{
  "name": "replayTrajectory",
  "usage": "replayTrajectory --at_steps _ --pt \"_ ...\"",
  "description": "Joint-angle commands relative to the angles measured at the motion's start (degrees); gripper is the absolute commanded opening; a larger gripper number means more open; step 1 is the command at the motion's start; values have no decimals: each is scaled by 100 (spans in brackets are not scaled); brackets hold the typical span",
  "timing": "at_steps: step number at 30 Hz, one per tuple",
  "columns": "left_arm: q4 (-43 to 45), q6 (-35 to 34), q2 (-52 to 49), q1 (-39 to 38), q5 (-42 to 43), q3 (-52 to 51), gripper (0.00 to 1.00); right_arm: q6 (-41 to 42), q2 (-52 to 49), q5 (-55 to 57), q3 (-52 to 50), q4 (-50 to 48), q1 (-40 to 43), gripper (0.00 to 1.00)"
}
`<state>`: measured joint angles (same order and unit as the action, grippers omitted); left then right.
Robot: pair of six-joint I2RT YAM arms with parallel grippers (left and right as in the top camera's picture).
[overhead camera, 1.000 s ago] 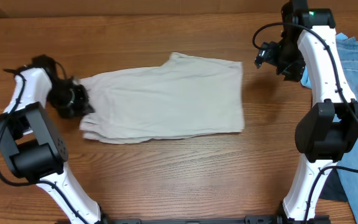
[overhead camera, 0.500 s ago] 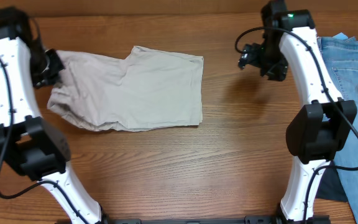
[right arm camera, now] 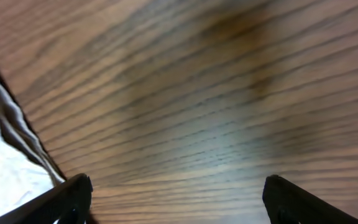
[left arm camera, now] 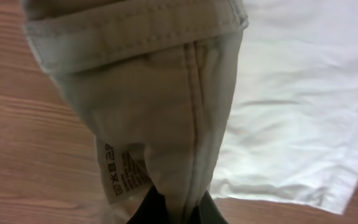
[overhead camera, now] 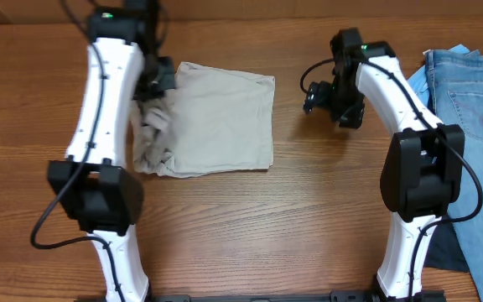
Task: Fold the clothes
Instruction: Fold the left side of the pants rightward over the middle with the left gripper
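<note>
Overhead straight down on table (overhead camera: 250,226), left wrist tight on clothes (left arm camera: 166,112), right wrist low, glimpsing clothes

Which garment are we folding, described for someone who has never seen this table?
On the wooden table, look left of centre, between the two arms. The clothes are the pale beige trousers lying there, one end bunched up in the shut left gripper. The blue denim jeans lie apart at the right edge.

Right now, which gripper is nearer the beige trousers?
Left. The left gripper is shut on the beige trousers at the waistband end, holding it raised. The right gripper is open above the wooden table to the garment's right, not touching it.
</note>
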<state>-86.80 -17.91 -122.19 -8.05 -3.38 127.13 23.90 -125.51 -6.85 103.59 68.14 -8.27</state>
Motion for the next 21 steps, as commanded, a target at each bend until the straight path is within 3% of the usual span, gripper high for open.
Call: replayTrajectory --at_steps 1,21 --pt "13 -286 7 -455 -203 136 4 33 122 -227 -334 -212 13 91" --pt "468 -776 -7 -1593 -85 466 4 35 120 -389 -960 -767 13 91"
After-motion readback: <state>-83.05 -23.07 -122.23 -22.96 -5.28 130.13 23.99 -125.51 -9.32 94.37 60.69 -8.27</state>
